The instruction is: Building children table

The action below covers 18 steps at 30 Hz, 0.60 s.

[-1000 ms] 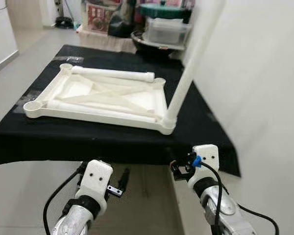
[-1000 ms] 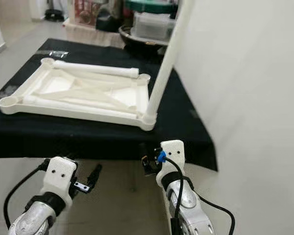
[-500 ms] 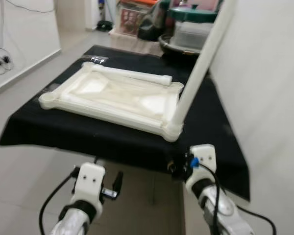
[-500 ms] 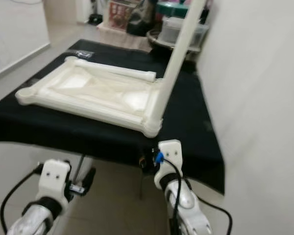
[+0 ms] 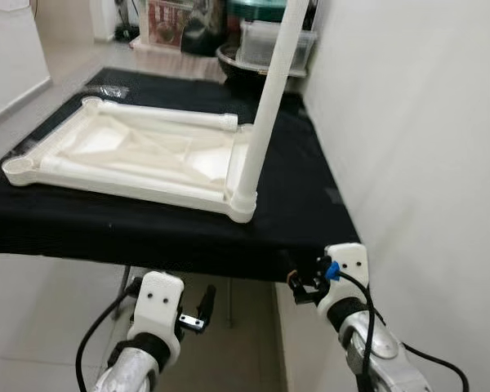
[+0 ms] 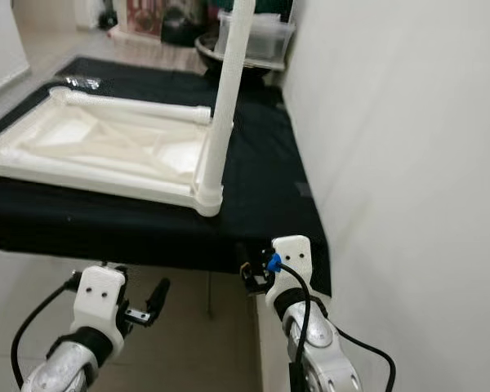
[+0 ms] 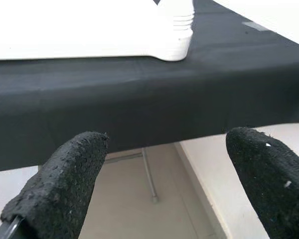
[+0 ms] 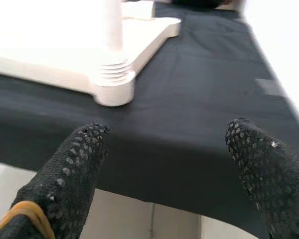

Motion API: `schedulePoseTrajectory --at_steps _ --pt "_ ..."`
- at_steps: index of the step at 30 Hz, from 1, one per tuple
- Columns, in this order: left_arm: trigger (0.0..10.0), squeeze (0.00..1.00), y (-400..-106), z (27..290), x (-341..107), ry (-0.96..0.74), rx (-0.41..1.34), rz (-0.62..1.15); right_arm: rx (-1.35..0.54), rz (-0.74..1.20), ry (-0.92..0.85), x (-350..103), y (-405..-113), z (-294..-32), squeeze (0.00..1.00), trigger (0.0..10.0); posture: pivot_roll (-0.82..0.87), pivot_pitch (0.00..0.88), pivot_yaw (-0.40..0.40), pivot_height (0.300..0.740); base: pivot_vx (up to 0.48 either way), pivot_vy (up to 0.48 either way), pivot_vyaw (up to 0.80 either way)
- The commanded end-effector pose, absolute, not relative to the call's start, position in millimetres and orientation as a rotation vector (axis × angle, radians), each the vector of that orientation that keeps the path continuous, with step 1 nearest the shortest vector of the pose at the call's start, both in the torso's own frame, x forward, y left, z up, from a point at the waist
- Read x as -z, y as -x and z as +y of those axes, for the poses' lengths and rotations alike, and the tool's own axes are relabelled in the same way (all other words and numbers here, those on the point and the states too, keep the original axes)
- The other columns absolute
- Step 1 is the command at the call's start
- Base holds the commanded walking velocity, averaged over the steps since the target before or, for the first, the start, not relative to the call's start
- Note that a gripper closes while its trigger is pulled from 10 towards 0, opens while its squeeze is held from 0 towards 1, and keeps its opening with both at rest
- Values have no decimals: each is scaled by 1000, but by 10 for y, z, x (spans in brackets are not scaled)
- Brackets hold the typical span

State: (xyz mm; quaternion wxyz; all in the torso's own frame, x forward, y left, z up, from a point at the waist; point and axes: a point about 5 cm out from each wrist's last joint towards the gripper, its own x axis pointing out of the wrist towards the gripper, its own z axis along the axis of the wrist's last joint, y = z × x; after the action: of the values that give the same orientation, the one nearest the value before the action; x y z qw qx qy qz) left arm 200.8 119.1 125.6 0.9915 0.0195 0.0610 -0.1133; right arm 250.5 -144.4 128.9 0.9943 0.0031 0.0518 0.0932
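A white children's table top point(image 5: 131, 155) lies upside down on a black-clothed table point(image 5: 147, 237). One white leg point(image 5: 269, 98) stands upright in its near right corner socket point(image 5: 242, 204). A loose white leg point(image 5: 167, 118) lies along the top's far edge, and another point(image 5: 106, 170) lies along the near side. My left gripper point(image 5: 204, 302) hangs open before the table's front edge, empty; its pads point(image 7: 60, 184) frame the cloth edge. My right gripper point(image 5: 302, 286) is open and empty just before the front right corner; the leg socket point(image 8: 112, 82) lies beyond its fingertips point(image 8: 70, 174).
A white wall point(image 5: 416, 122) runs close along the right side of the table. Plastic boxes and a dark basin point(image 5: 261, 49) crowd the floor behind the table. Grey tiled floor point(image 5: 33, 310) lies to the left and under the table.
The whole view has swung, so the camera moved. Both grippers stay low and open before the table's front edge. The table top and its legs have not moved.
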Motion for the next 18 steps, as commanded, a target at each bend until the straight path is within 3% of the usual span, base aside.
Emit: schedulePoseTrajectory --at_steps 1,11,18 --pt "10000 0 -2000 1158 -1281 -40 241 118 -160 107 -4 -1282 -2532 -1507 0 10000 89 73 -143 740 0 0 -800" --pt "10000 0 -1960 1277 -1440 -87 155 59 -196 98 -4 -1297 -2512 -1483 0 10000 84 78 -137 740 0 0 0" --pt "10000 0 -2007 1609 -1653 -185 -62 -31 -137 100 9 -1263 -2553 -1556 0 10000 101 60 -138 740 0 0 0"
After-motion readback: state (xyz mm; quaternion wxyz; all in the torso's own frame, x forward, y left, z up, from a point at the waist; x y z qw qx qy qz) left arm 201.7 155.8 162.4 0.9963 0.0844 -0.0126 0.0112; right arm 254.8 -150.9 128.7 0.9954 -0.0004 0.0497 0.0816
